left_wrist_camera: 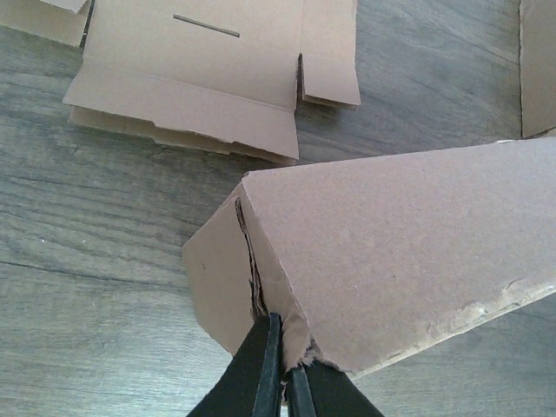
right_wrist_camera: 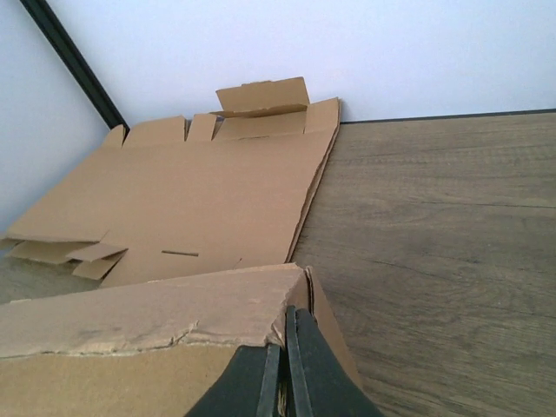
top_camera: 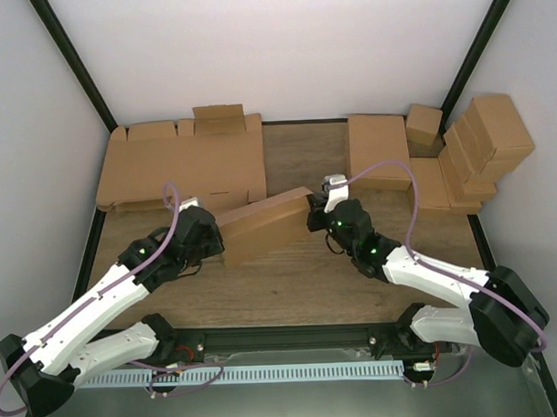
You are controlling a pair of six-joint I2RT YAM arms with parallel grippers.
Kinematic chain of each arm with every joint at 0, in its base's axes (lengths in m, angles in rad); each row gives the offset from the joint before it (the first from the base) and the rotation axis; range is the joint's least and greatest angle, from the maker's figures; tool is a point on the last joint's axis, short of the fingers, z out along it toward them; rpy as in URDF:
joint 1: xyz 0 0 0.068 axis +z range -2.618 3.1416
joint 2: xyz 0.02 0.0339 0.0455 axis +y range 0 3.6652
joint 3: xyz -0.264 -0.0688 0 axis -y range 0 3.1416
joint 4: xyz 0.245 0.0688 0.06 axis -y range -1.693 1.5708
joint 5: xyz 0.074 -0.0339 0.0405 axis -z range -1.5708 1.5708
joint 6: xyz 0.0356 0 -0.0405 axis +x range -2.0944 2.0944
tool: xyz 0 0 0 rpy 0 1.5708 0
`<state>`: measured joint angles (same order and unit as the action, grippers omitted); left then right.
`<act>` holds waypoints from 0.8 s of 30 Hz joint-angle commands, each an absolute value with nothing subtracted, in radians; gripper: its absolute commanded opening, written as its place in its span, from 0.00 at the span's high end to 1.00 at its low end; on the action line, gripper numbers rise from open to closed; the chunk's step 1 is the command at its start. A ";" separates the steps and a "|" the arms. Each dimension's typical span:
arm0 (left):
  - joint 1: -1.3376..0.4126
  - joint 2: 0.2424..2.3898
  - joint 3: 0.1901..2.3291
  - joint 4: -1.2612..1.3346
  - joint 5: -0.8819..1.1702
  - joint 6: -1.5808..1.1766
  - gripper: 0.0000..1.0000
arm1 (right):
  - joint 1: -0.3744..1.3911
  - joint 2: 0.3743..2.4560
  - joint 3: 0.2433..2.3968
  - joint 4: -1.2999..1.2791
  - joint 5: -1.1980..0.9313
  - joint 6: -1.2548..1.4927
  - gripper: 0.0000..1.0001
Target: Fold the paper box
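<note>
The paper box (top_camera: 263,224) is a brown cardboard sheet partly folded, tilted up between my two arms at the table's middle. My left gripper (top_camera: 215,236) is shut on its left corner; in the left wrist view (left_wrist_camera: 291,369) the black fingers pinch a torn cardboard edge of the box (left_wrist_camera: 400,261). My right gripper (top_camera: 312,210) is shut on its right end; in the right wrist view (right_wrist_camera: 282,356) the fingers clamp the box's corner wall (right_wrist_camera: 148,321). The box's underside is hidden.
A pile of flat cardboard blanks (top_camera: 181,166) lies at the back left, also in the left wrist view (left_wrist_camera: 208,78) and the right wrist view (right_wrist_camera: 191,200). Several finished boxes (top_camera: 478,151) stand at the back right. Wood table (top_camera: 290,281).
</note>
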<state>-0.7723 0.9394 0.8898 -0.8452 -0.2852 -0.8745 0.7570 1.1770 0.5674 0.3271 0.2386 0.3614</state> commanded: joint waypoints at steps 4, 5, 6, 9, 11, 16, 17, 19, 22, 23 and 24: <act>-0.781 0.959 0.839 -0.922 -0.195 -0.823 0.96 | 0.848 1.264 0.480 0.025 0.110 0.447 0.99; -0.781 0.958 0.843 -0.926 -0.204 -0.815 0.96 | 0.848 1.248 0.488 0.011 0.121 0.441 0.98; -0.781 0.956 0.848 -0.928 -0.210 -0.800 0.96 | 0.848 1.223 0.500 -0.006 0.127 0.432 0.96; -0.781 0.955 0.867 -0.925 -0.216 -0.755 0.96 | 0.848 1.140 0.558 -0.098 0.122 0.396 0.84; -0.782 0.959 0.882 -0.926 -0.221 -0.724 0.96 | 0.844 1.089 0.619 -0.168 0.120 0.382 0.76; -0.782 1.001 0.919 -0.942 -0.242 -0.649 0.96 | 0.830 1.036 0.793 -0.336 0.084 0.367 0.60; -0.781 1.013 0.928 -0.946 -0.246 -0.638 0.96 | 0.830 1.039 0.824 -0.366 0.077 0.369 0.57; -0.782 1.030 0.942 -0.951 -0.253 -0.619 0.96 | 0.827 1.044 0.872 -0.412 0.056 0.373 0.51; -0.781 1.037 0.947 -0.945 -0.252 -0.601 0.96 | 0.807 1.038 0.911 -0.440 0.017 0.387 0.43; -0.781 1.035 0.947 -0.940 -0.244 -0.597 0.96 | 0.798 1.033 0.917 -0.441 0.013 0.394 0.42; -0.781 1.032 0.947 -0.937 -0.237 -0.593 0.96 | 0.783 1.027 0.917 -0.440 0.012 0.402 0.39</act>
<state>-0.7723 1.0142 0.9577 -0.8928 -0.3149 -0.6483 0.8001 1.0508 0.8467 -0.3836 0.1051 0.3820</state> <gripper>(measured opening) 0.041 0.576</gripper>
